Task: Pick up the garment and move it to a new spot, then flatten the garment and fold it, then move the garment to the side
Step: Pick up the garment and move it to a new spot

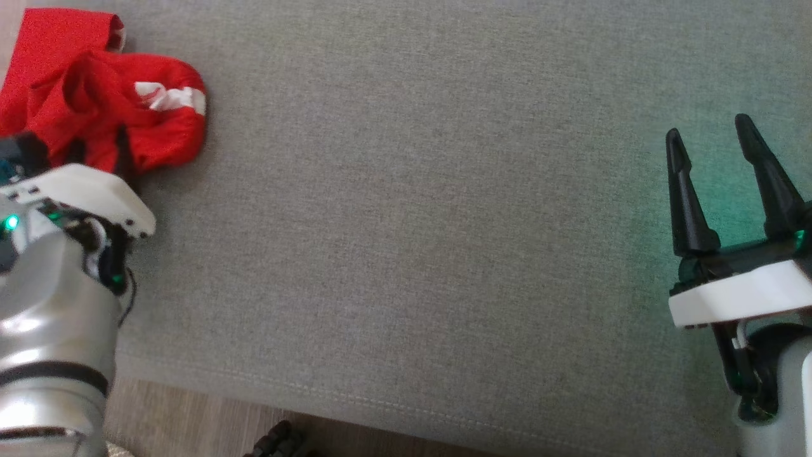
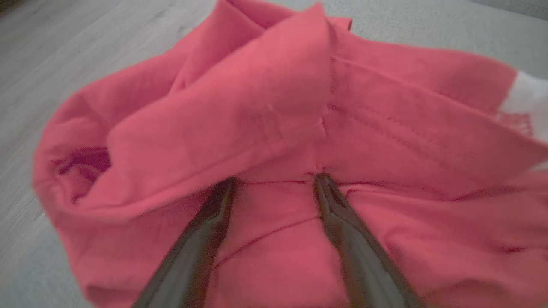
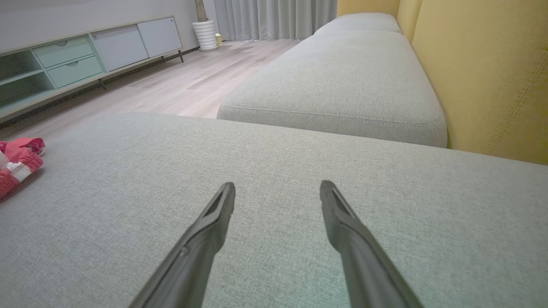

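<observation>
Crumpled red garment (image 1: 95, 95) with a white patch at the far-left edge of the grey sofa cushion (image 1: 412, 222), left gripper (image 2: 275, 179) spread wide, fingertips against its folds, right gripper (image 1: 708, 130) likewise spread, above the cushion, well apart from the garment

Garment (image 1: 101, 95) on cushion (image 1: 412, 222), far L; L gripper (image 2: 275, 179) touching garment; R gripper (image 1: 708, 125) far R, over cushion.

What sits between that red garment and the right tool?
Nothing: the head view shows bare grey cushion all the way from the red garment to the right tool.
</observation>
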`<state>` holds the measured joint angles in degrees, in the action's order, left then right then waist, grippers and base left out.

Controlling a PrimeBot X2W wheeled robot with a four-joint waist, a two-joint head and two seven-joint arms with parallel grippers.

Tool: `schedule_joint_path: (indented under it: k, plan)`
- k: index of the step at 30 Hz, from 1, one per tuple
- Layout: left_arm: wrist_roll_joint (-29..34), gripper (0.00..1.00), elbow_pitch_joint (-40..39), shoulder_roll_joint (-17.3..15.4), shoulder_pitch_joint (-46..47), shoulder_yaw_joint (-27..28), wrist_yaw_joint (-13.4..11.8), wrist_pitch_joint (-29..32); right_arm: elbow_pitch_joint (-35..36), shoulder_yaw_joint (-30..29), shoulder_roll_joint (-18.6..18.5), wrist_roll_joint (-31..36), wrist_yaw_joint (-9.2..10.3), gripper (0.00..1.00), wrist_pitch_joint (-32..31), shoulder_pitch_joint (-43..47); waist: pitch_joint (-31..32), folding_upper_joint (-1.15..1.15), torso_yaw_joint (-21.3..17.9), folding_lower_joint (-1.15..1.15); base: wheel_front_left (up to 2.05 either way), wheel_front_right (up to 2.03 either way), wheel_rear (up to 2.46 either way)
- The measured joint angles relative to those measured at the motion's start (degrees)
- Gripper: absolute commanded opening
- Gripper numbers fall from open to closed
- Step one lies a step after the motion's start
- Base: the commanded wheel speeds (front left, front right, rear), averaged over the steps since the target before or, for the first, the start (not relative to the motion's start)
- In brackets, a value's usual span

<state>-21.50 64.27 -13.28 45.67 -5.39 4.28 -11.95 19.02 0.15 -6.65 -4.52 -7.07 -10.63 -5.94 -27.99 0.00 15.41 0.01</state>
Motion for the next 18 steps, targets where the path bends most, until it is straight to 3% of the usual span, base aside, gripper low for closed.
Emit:
schedule_joint_path:
  k: [1, 2, 10, 18]
  plan:
    - [0.0, 0.38, 1.2, -0.4, 1.1, -0.1, 0.7, 0.5, -0.1, 0.0, -0.1, 0.0, 0.0, 1.0, 0.0, -0.1, -0.2, 0.0, -0.2, 0.0, 0.0, 0.0, 0.0]
    - [0.0, 0.0, 2.3, -0.7, 2.0, -0.2, 1.1, 0.6, -0.2, -0.1, -0.1, 0.0, 0.0, 1.0, 0.0, -0.2, -0.3, 0.0, -0.4, 0.0, 0.0, 0.0, 0.0]
    - [-0.3, 0.0, 1.3, -1.5, 2.3, -0.6, 1.8, -2.3, -1.3, -1.6, 0.2, 0.0, 0.0, 1.0, 1.6, -0.7, 2.4, 0.0, -0.6, 0.0, 0.0, 0.0, 0.0]
    - [2.8, 0.0, -25.5, -2.3, -8.6, 4.1, 0.1, -2.4, -3.5, -4.1, 1.9, -0.4, 0.0, 1.0, 4.5, 0.1, 8.4, 0.0, -1.4, 0.0, 0.0, 0.0, 0.0]
